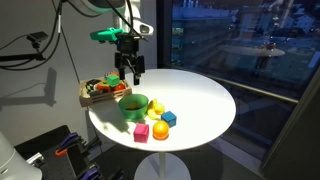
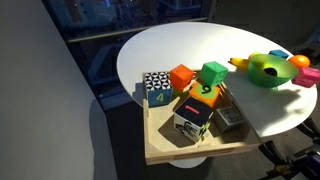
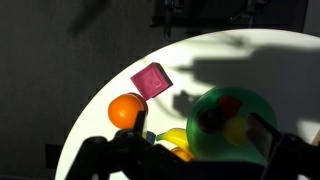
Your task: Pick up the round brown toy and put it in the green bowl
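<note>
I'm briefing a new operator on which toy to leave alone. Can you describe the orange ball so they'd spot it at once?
On the round white table, find the green bowl. The orange ball lies just outside the bowl, toward the table's edge and beside the pink cube. It is the only round, bright orange piece there, while its neighbour is pink and flat-sided.

exterior: far, whole table (image 1: 195,95) | exterior: near, over crate (image 2: 160,150) | wrist: down | shared: green bowl (image 1: 134,112)

I count one green bowl (image 1: 133,112), one orange ball (image 3: 127,110), one pink cube (image 3: 152,80), one wooden crate (image 2: 180,152) and one white table (image 1: 200,95).
</note>
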